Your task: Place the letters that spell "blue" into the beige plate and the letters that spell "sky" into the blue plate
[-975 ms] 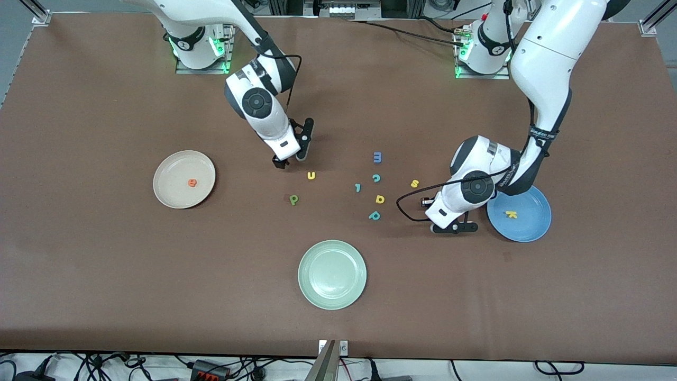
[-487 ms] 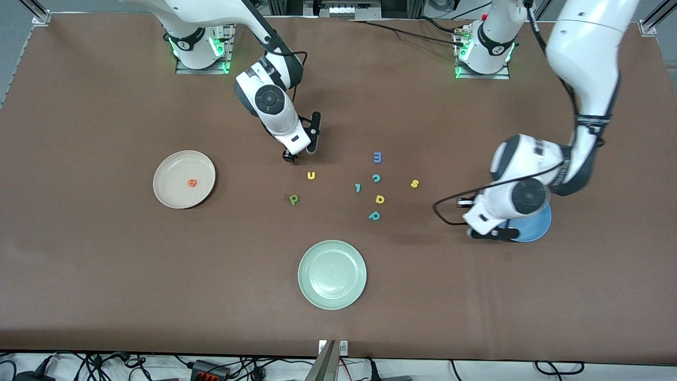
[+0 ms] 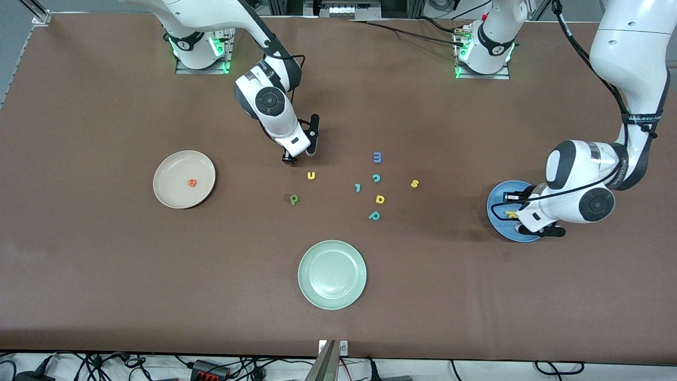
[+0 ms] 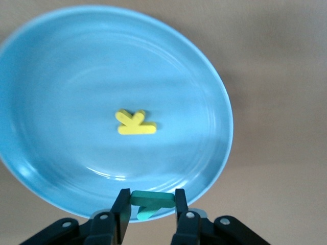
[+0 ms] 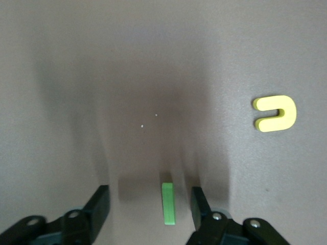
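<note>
The blue plate (image 3: 501, 197) at the left arm's end of the tabletop (image 3: 106, 238) holds a yellow k (image 4: 135, 122); the beige plate (image 3: 172, 197) at the right arm's end holds an orange e (image 3: 192, 183), and a pale green plate (image 3: 332, 274) sits nearest the front camera. The left end effector (image 4: 149, 206) hangs over the blue plate's rim, pinching a teal y (image 4: 151, 202) between its fingers. The right end effector (image 5: 149, 204), fingers spread, stands low on the tabletop with a green bar l (image 5: 168, 203) lying between them, untouched. A yellow u (image 3: 311, 175) lies just beside it, a dark green b (image 3: 294, 199) nearer the front camera, and a yellow s (image 3: 414, 183) among the spare letters at mid-table. Over the past second the left arm has swung from the open tabletop beside the blue plate to above it, while the right end effector has shifted slightly toward the u.
</note>
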Motion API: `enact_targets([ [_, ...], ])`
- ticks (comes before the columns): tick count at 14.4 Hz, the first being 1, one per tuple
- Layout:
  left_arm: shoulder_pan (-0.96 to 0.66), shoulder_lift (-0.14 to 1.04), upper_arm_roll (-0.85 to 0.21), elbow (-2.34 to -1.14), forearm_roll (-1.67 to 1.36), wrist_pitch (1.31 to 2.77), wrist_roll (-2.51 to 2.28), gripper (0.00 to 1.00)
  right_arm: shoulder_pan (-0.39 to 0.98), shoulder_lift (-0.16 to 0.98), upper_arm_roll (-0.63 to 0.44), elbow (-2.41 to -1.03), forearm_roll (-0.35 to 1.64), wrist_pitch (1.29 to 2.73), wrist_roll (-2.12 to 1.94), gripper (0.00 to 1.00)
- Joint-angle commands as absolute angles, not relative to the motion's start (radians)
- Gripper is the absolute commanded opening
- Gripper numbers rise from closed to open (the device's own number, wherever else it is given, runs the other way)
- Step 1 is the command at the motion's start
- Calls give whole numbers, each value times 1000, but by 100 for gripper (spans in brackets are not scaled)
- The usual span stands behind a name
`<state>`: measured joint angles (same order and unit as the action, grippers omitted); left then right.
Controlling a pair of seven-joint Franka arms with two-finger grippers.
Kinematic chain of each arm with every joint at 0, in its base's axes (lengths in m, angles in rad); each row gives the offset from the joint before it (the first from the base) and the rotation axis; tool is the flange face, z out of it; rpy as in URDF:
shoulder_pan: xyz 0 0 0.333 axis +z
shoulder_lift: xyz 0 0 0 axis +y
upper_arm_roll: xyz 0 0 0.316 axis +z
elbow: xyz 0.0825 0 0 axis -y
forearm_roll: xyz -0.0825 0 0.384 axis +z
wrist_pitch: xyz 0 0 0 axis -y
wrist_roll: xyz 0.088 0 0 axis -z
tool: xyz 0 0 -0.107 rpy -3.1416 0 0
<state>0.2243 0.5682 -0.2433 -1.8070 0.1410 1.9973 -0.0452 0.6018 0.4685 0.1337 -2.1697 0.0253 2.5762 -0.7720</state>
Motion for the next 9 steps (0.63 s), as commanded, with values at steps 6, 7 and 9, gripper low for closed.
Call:
enact_targets([
  [6, 193, 511, -358, -1824, 156, 1936, -200, 100, 591, 477, 135, -2166, 17, 2586, -795, 29],
  [7, 193, 509, -408, -1828, 156, 1936, -297, 100, 588, 477, 135, -2166, 15, 2586, -795, 24],
  [9, 180, 521, -506, -1841, 158, 1957, -437, 100, 588, 477, 133, -2166, 15, 2586, -795, 13],
])
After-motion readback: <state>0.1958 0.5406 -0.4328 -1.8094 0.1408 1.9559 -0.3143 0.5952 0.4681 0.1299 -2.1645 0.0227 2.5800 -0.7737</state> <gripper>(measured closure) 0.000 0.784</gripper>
